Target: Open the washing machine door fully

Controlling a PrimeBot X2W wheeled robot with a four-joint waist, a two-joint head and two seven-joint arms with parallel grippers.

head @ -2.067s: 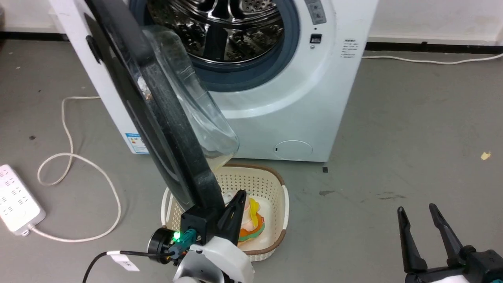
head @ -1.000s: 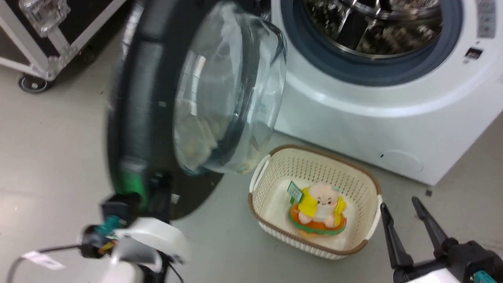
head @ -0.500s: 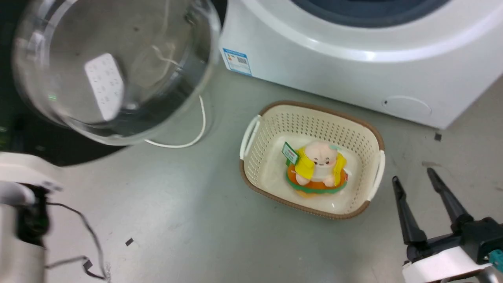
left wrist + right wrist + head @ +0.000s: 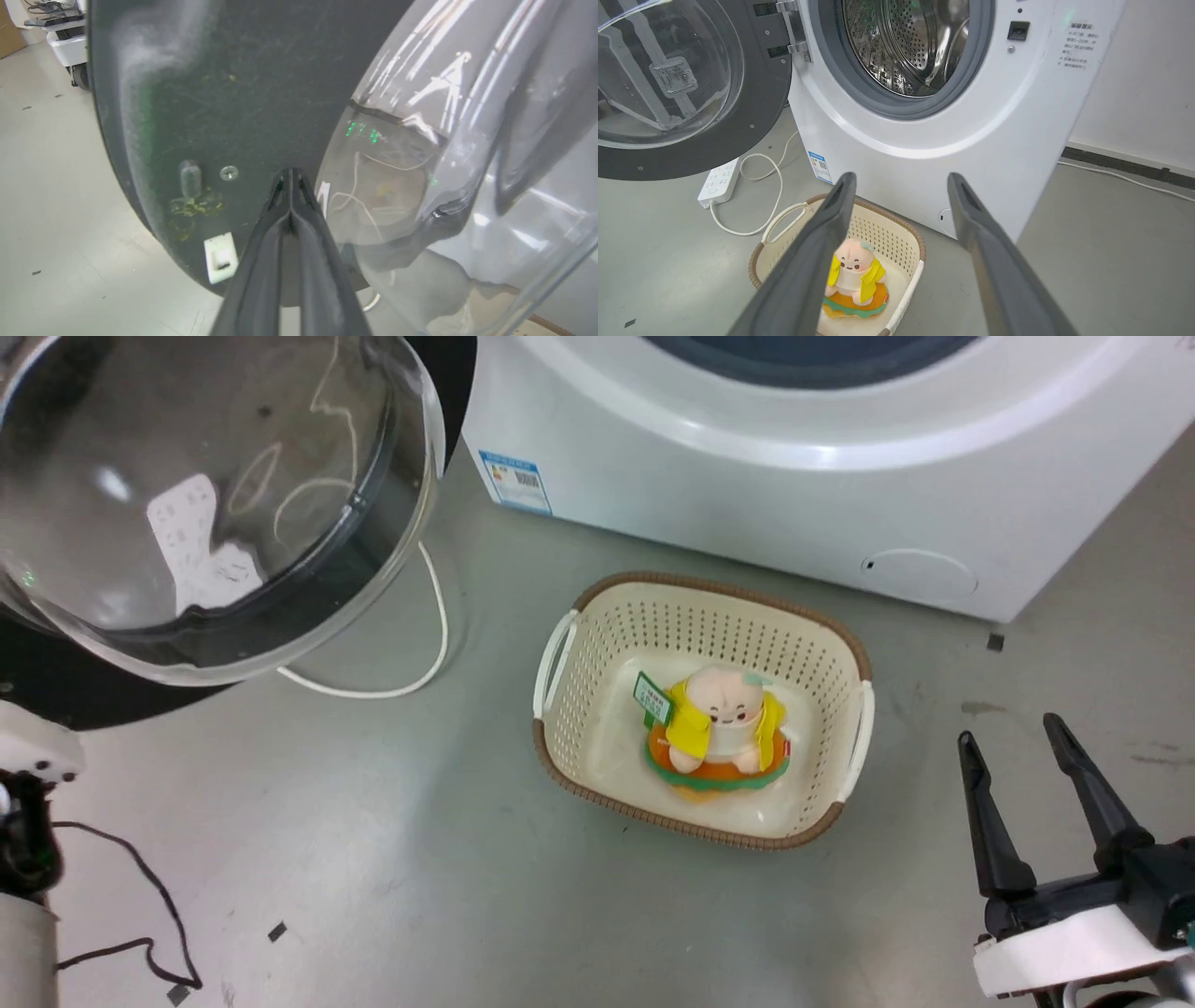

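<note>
Nearly done, it seems: the washing machine door [image 4: 756,116] stands wide, left of the washing machine [image 4: 924,163], roughly level with its front. Left pincer [image 4: 289,175] is clenched empty at the door's inner rim; right pincer [image 4: 1008,728] hangs released. Little travel looks left.

Bright even light; glare streaks the washing machine door [image 4: 448,84].
</note>
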